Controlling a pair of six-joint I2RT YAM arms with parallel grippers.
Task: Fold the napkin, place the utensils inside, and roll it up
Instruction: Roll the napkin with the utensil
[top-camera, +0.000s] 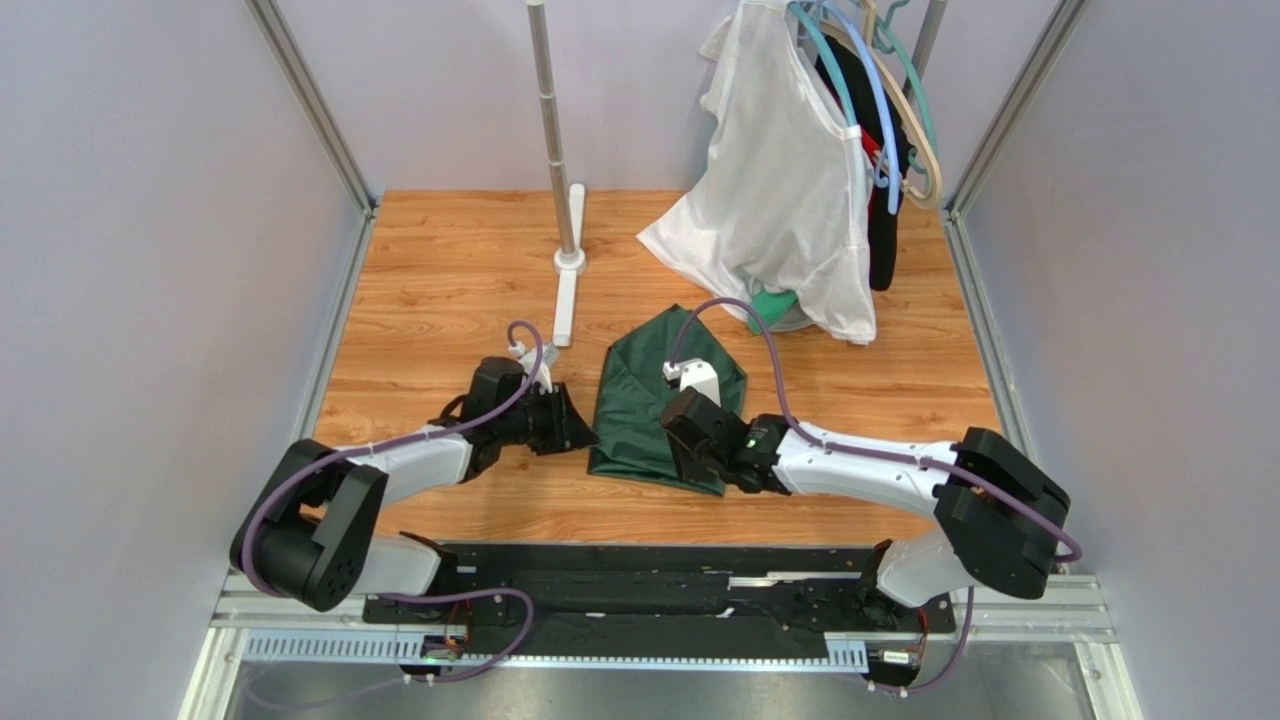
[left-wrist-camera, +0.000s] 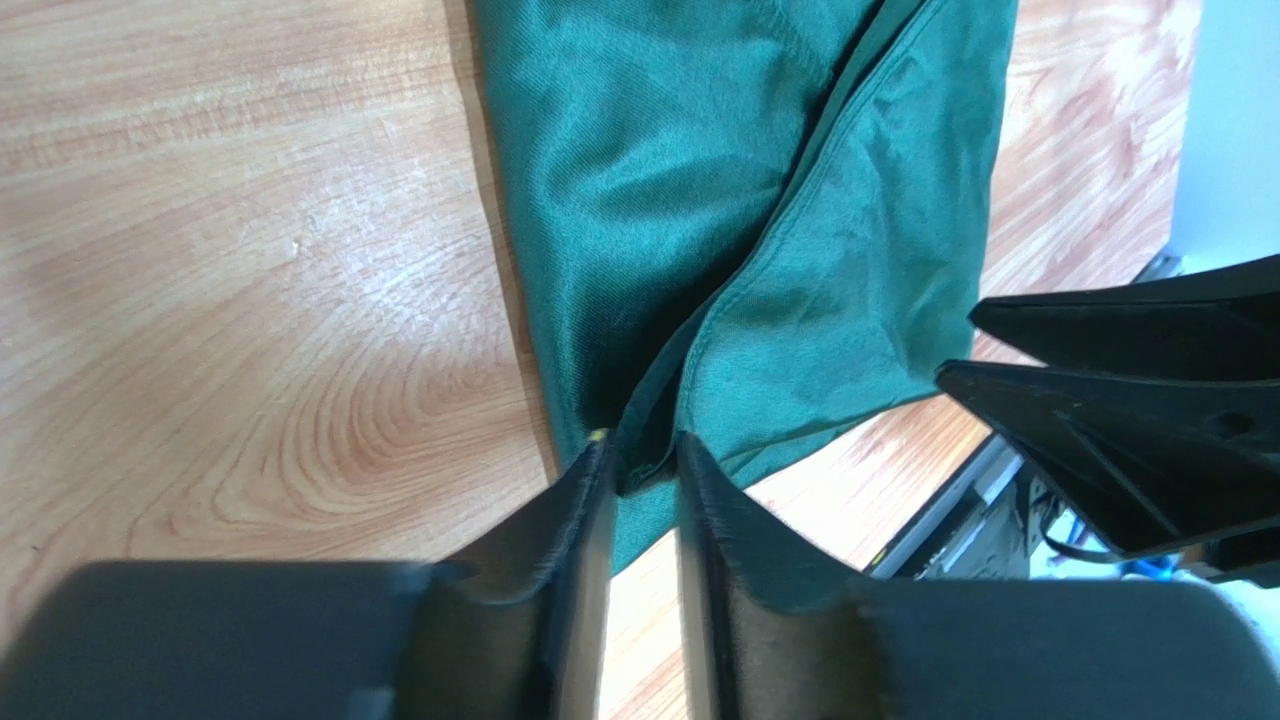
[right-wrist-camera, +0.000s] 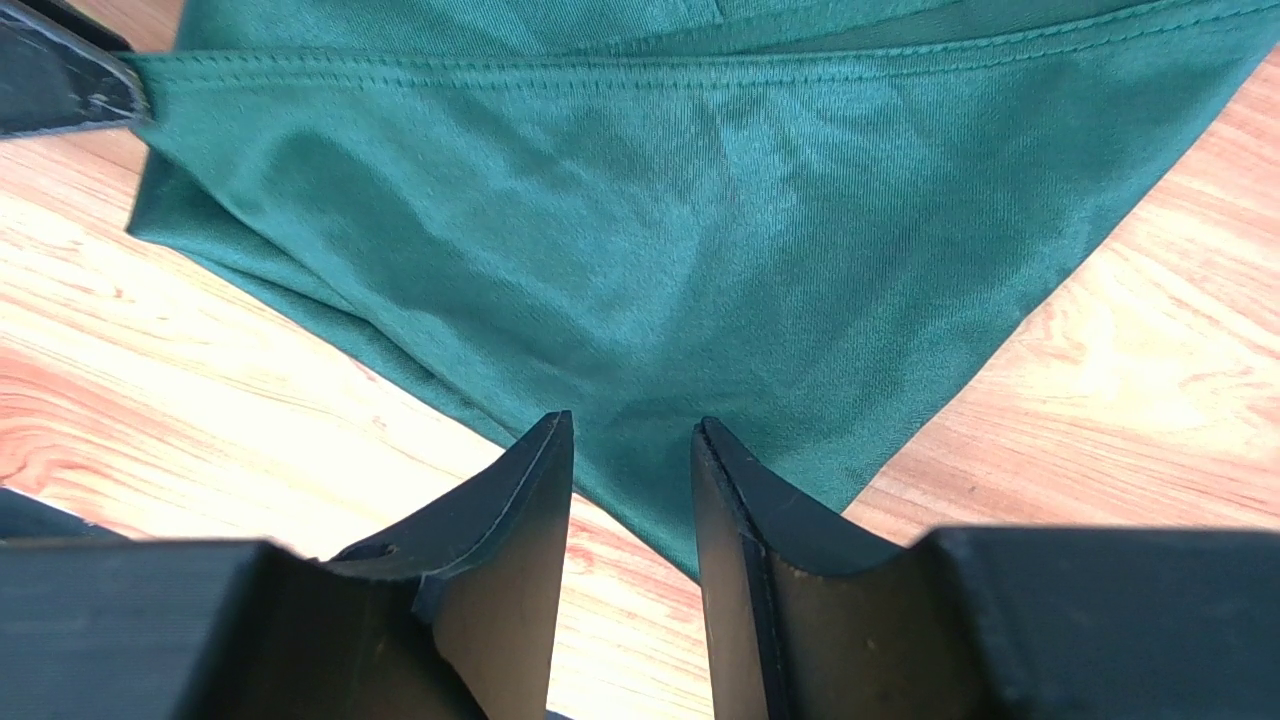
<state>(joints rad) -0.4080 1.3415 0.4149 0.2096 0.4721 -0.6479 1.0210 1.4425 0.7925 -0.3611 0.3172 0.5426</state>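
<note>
Your napkin (top-camera: 649, 383) lies bunched in the middle of the table (top-camera: 436, 270), between the two arms. Your left gripper (left-wrist-camera: 643, 453) is almost closed, with a folded edge of the cloth at its tips; you cannot tell whether it truly pinches that edge. Your right gripper (right-wrist-camera: 631, 432) stands partly open over the near corner, holding nothing. From above it hides that corner.

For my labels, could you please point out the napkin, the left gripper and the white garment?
napkin (top-camera: 643, 402): top view, its middle.
left gripper (left-wrist-camera: 643, 450): left wrist view, between fingertips.
white garment (top-camera: 781, 188): top view, its front.
</note>
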